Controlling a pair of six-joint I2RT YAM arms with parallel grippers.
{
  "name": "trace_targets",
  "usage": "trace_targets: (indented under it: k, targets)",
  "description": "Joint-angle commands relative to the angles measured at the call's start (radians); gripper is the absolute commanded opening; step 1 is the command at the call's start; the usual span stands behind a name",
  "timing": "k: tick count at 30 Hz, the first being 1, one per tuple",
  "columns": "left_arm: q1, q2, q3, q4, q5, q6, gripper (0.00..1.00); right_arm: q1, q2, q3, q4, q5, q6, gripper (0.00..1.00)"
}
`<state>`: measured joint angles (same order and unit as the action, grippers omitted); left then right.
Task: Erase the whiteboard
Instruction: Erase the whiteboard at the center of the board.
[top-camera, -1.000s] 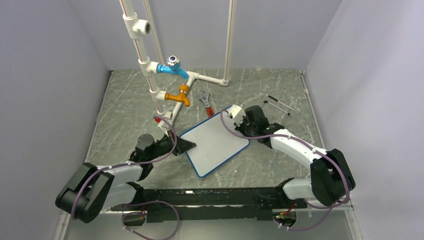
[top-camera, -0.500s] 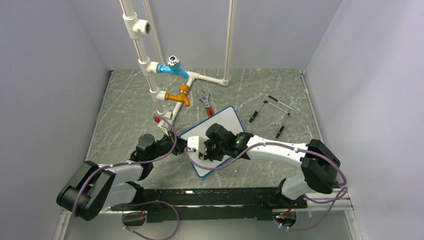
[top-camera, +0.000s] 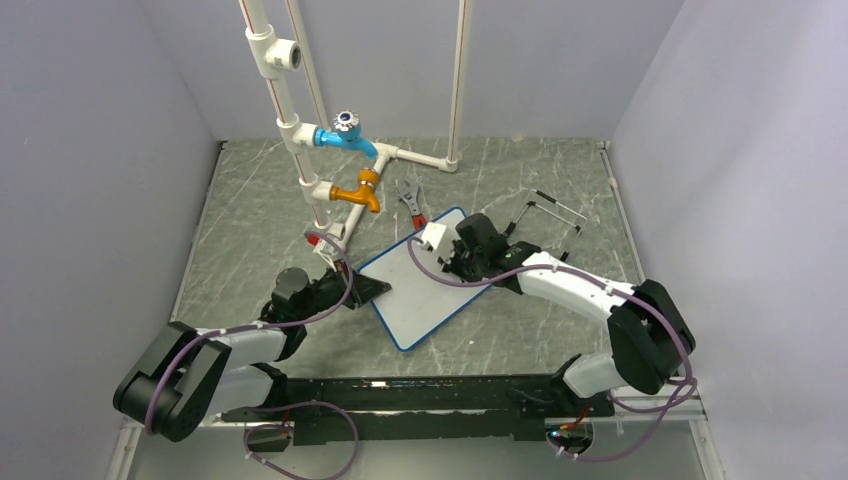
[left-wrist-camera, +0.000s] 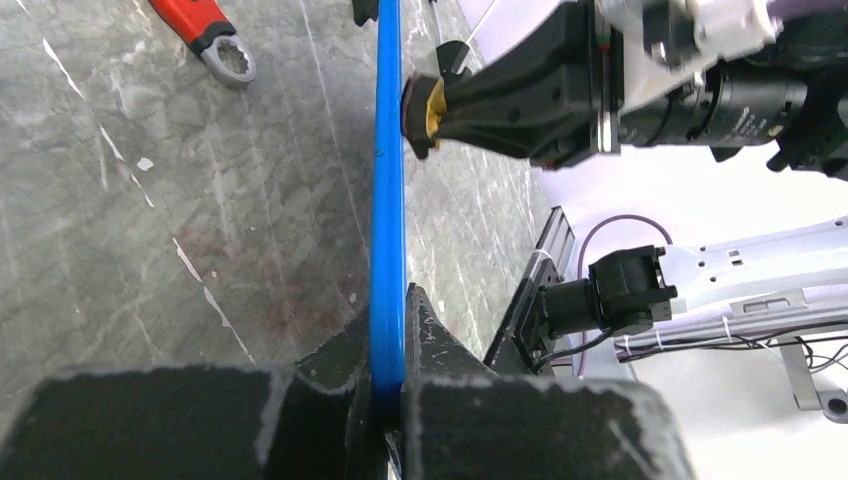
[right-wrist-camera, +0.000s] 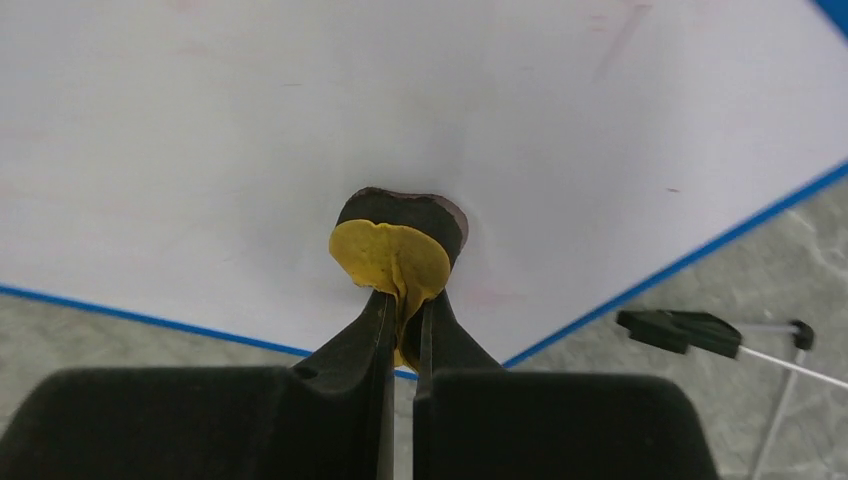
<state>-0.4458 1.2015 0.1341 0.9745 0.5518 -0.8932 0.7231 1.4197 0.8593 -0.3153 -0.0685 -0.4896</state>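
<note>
Reaching R fingers (right-wrist-camera: 366, 345), pad (right-wrist-camera: 392, 258) on whiteboard (right-wrist-camera: 250, 110)

I see the small rectangular whiteboard with a thin blue frame and rounded corners (top-camera: 425, 290) held face up by its edge in my left gripper and turned on the diagonal, just to the near right of the orange tap (top-camera: 358, 192). Its left corner sits nearest that tap. In the right wrist view its face is white, with only faint pinkish smudges.
</note>
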Motion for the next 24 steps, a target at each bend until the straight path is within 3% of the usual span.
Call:
trace_targets:
  k: [1,8,16,21,24]
  targets:
    - [-0.011,-0.035,0.044,0.175,0.129,-0.038,0.00,-0.019,-0.007,0.075,0.079,0.105,0.024,0.00]
    - [-0.011,-0.033,0.038,0.179,0.126,-0.039,0.00,0.059,0.103,0.285,-0.014,-0.016,0.016,0.00]
    - [-0.013,0.003,0.056,0.205,0.129,-0.051,0.00,0.284,0.152,0.304,-0.075,-0.049,-0.024,0.00]
    - [-0.014,0.006,0.054,0.211,0.127,-0.050,0.00,0.289,0.164,0.250,-0.057,0.048,-0.043,0.00]
    - [-0.014,-0.005,0.050,0.186,0.128,-0.029,0.00,0.220,0.147,0.211,-0.054,0.106,-0.028,0.00]
